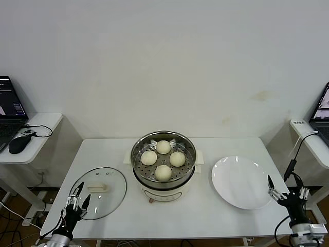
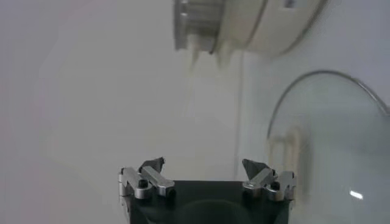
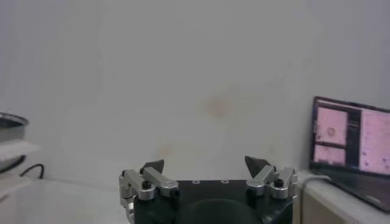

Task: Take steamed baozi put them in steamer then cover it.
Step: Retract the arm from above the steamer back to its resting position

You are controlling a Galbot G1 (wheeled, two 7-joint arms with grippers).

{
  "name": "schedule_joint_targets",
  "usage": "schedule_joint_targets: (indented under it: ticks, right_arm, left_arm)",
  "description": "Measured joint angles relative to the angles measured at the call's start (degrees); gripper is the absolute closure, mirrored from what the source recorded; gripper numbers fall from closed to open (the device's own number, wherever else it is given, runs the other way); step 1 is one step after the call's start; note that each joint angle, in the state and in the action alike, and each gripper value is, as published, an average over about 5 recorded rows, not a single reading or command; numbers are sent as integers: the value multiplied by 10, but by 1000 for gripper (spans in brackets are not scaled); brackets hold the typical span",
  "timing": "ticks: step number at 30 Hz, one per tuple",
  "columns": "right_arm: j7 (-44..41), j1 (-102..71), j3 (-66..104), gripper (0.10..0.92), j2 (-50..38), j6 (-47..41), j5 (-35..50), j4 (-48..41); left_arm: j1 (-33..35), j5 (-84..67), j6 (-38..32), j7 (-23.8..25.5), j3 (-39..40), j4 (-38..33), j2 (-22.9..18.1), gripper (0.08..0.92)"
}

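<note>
Several steamed baozi (image 1: pixel 163 147) lie on the perforated tray inside the steel steamer (image 1: pixel 189 144) at the table's middle. The cover (image 1: pixel 113 193), a clear glass lid with a cream handle (image 1: pixel 97 188), lies flat on the table to the steamer's left; the left wrist view shows the cover (image 2: pixel 341 140) and the steamer's base (image 2: pixel 256 24). My left gripper (image 1: pixel 78 198) hovers open and empty at the lid's near-left edge. My right gripper (image 1: pixel 286 190) stands open and empty at the table's front right, beside the plate. In the wrist views the left gripper (image 2: pixel 203 166) and right gripper (image 3: pixel 205 164) hold nothing.
A bare white plate (image 1: pixel 241 182) lies right of the steamer. Side tables flank the work table, with a laptop (image 1: pixel 10 110) and mouse (image 1: pixel 19 144) on the left and another laptop (image 1: pixel 321 113) on the right, also seen as a laptop (image 3: pixel 350 146) in the right wrist view.
</note>
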Motion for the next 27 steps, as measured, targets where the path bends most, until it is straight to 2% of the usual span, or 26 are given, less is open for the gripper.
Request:
schedule_joint_targets:
  ticks: [13, 27]
  right_arm:
    - [-2, -18, 10, 203, 22, 0, 4, 7]
    - [-10, -33, 10, 203, 29, 3, -1, 4]
  left_arm:
    - [-67, 40, -1, 7, 24, 72, 1, 177]
    - [-124, 46, -2, 20, 40, 117, -1, 177]
